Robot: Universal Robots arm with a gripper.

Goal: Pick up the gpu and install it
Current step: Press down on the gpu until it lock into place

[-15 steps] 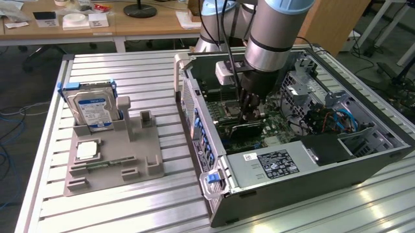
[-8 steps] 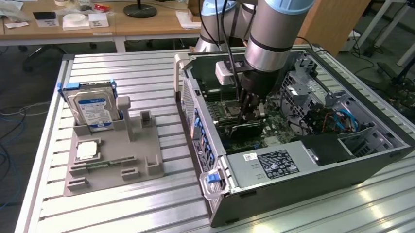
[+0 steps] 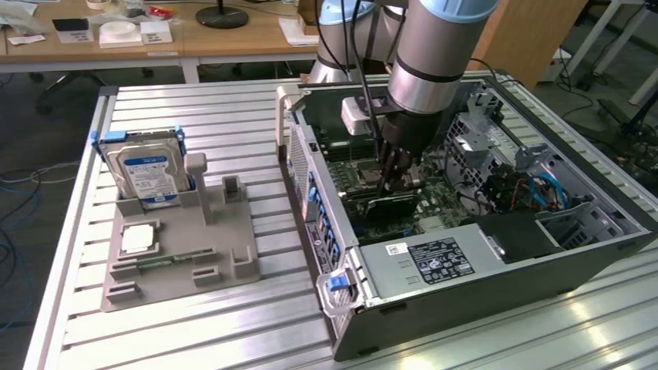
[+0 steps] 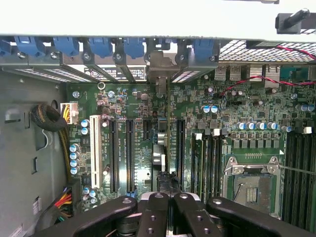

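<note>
Claw (image 3: 396, 183) clamped on gpu (image 3: 389, 206), lowered inside open computer case (image 3: 494, 254) above motherboard (image 4: 148, 148), seating unfinished.

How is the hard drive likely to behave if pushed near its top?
The hard drive looks boxy and metal-cased, so probably stiff and heavy for its size. Standing on edge in the grey holder, it would likely tip rather than slide.

Gpu (image 3: 389, 206) lower edge hidden behind case wall (image 3: 327, 223); gripper (image 4: 165, 197) fingertips cut off.
</note>
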